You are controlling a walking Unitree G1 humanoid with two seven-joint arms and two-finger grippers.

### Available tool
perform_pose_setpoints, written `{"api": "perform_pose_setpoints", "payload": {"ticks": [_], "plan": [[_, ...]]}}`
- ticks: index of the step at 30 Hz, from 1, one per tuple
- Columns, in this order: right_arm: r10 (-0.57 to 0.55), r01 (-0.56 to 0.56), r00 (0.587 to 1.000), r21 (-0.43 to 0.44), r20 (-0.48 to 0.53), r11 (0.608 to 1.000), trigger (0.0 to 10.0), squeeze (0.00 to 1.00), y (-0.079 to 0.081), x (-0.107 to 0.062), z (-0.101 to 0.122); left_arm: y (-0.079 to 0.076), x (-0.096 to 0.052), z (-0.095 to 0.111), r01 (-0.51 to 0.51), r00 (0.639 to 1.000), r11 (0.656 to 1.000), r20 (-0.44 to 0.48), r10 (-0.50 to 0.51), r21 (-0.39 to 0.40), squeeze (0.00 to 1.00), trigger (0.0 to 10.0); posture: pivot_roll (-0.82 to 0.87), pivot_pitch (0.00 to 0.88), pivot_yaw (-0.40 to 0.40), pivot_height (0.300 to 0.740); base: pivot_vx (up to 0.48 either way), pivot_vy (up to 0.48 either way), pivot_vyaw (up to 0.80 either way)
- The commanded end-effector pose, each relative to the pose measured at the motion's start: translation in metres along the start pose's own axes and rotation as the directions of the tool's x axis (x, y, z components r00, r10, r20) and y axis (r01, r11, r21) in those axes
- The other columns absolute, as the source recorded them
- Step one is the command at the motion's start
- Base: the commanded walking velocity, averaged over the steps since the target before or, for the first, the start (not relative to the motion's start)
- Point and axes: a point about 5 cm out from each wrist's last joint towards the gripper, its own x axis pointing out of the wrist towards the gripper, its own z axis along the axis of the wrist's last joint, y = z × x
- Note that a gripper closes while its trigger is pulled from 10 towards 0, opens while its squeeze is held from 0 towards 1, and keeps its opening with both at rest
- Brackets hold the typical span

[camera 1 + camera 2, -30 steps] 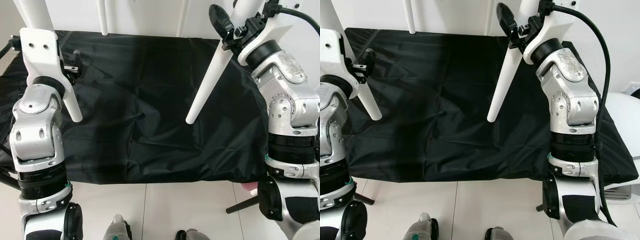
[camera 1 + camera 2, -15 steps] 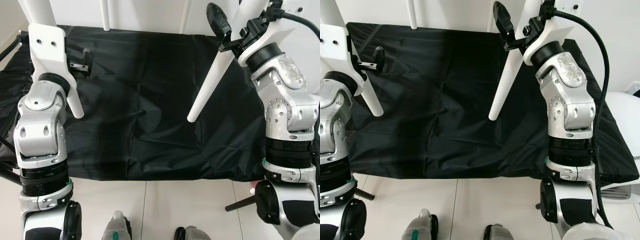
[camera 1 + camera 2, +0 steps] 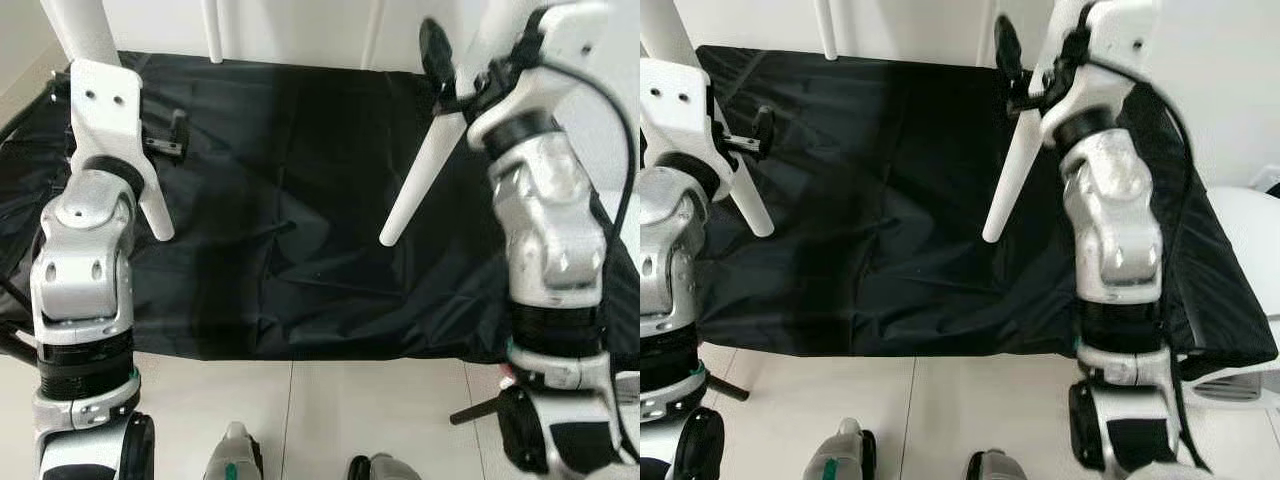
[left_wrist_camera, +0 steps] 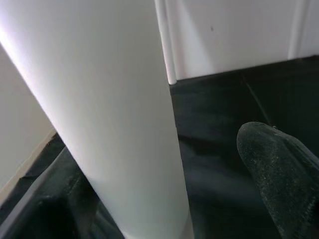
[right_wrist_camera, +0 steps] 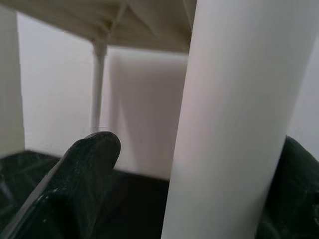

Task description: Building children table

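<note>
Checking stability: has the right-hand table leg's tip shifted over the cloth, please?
No; the table leg tip keeps its place beside the cloth crease.

Open black cloth (image 3: 300, 230) lies between two white table legs (image 3: 420, 175).

We see our right gripper (image 3: 1025, 75) open around a white table leg (image 3: 1012, 175) slanting over the black cloth (image 3: 890, 220); our left gripper (image 3: 740, 140) is open around another leg (image 3: 745, 200).
</note>
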Motion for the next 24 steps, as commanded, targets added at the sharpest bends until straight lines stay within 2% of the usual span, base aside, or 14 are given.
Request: {"api": "perform_pose_setpoints", "payload": {"ticks": [1,4,7,11,14,24], "plan": [[0.001,-0.001,0.998,-0.001,-0.063,1.000,10.0,0.00,0.009,-0.009,-0.016,-0.012,-0.002,-0.015,0.045,0.998,0.999,-0.048,-0.045,0.013,0.00,10.0,0.02,0.141,0.010,0.740,0.000,0.000,0.00],[-0.005,0.006,0.995,0.010,-0.095,1.000,10.0,0.00,0.010,-0.014,-0.024,-0.012,-0.002,-0.020,0.041,0.997,0.999,-0.068,-0.040,0.015,0.00,10.0,0.02,0.140,0.010,0.740,0.000,0.000,0.00],[-0.019,0.024,0.986,0.025,-0.168,0.999,10.0,0.00,0.012,-0.026,-0.042,-0.015,-0.005,-0.035,0.044,0.993,0.998,-0.111,-0.039,0.044,0.00,10.0,0.02,0.142,0.009,0.740,0.000,0.000,0.00],[-0.031,0.040,0.979,0.037,-0.201,0.999,10.0,0.00,0.012,-0.031,-0.051,-0.016,-0.006,-0.043,0.047,0.990,0.997,-0.137,-0.039,0.059,0.00,10.0,0.01,0.142,0.008,0.740,0.000,0.000,0.00],[-0.051,0.064,0.966,0.045,-0.255,0.997,10.0,0.00,0.010,-0.038,-0.065,-0.016,-0.009,-0.056,0.017,0.983,0.997,-0.185,-0.002,0.077,0.00,10.0,0.01,0.141,0.004,0.740,0.000,0.000,0.00],[-0.075,0.093,0.949,0.047,-0.306,0.994,10.0,0.00,0.003,-0.043,-0.083,-0.010,-0.008,-0.070,-0.064,0.965,0.996,-0.252,0.076,0.054,0.00,10.0,0.01,0.137,-0.003,0.740,0.000,0.000,0.00]]}}
